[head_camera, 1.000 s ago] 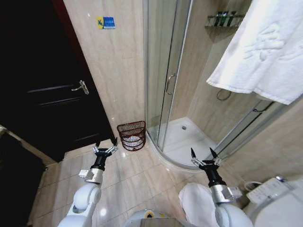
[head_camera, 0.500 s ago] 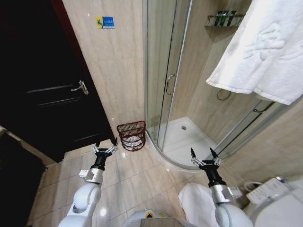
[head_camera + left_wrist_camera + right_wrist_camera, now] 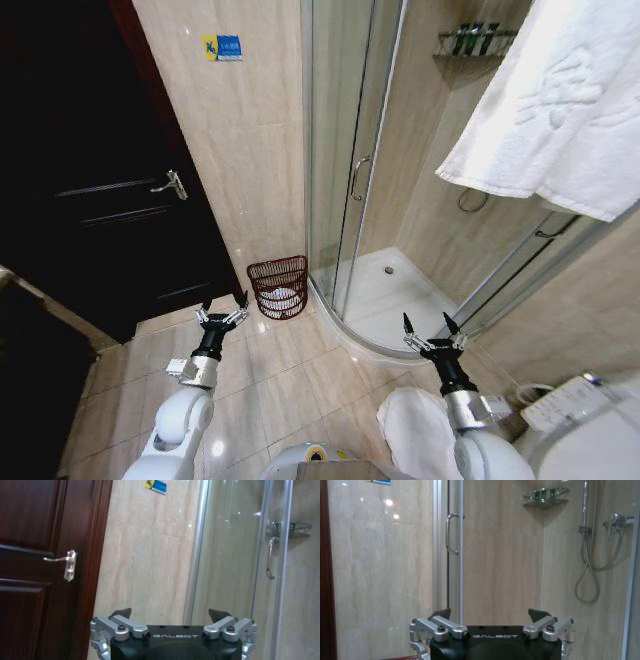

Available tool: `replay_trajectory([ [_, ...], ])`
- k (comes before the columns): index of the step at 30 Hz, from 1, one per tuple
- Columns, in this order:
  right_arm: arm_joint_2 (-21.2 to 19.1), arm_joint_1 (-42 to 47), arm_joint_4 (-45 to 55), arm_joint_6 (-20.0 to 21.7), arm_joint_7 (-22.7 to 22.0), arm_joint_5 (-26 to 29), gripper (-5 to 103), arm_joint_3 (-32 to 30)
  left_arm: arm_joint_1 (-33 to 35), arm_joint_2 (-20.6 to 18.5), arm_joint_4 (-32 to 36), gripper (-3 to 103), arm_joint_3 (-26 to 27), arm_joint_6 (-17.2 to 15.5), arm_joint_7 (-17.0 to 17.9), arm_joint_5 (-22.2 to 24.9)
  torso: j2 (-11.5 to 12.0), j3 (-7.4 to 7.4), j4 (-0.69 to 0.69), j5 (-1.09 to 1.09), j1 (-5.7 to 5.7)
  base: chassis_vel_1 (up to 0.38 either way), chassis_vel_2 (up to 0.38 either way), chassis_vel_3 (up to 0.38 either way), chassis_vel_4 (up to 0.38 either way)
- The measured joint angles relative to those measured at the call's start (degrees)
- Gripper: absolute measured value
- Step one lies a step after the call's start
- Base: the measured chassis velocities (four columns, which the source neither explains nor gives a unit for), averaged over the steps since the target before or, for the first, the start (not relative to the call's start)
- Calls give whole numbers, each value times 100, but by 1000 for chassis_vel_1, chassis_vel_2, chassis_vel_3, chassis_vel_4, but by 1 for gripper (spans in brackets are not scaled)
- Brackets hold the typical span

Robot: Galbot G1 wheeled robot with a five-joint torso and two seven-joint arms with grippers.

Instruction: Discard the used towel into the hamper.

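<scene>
Both arms reach forward and low over the tiled floor, each holding nothing. The left gripper has its fingers spread wide just short of the hamper, which stands upright, mouth up, against the wall beside the glass shower door. The right gripper is also spread wide near the shower tray. A white towel hangs high on the right.

Evenly and brightly lit over the beige wall tiles and floor, with small glare spots on the glossy tiles and streaks of reflection on the glass shower door. Very dark at the left, where the wooden door sinks almost to black in the head view. Strongly bowed at the edges in the head view; slightly soft in both wrist views.
</scene>
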State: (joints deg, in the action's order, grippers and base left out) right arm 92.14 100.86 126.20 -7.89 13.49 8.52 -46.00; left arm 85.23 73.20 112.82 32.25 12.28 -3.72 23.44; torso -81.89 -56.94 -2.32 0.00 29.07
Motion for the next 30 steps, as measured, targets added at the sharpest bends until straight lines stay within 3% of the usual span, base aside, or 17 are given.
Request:
replay_trajectory([
  [30, 0, 0, 0, 0, 0, 0, 100, 0, 0, 0, 0, 100, 0, 0, 0, 0, 0, 0, 0, 1, 0, -12, -8, -14, -11],
])
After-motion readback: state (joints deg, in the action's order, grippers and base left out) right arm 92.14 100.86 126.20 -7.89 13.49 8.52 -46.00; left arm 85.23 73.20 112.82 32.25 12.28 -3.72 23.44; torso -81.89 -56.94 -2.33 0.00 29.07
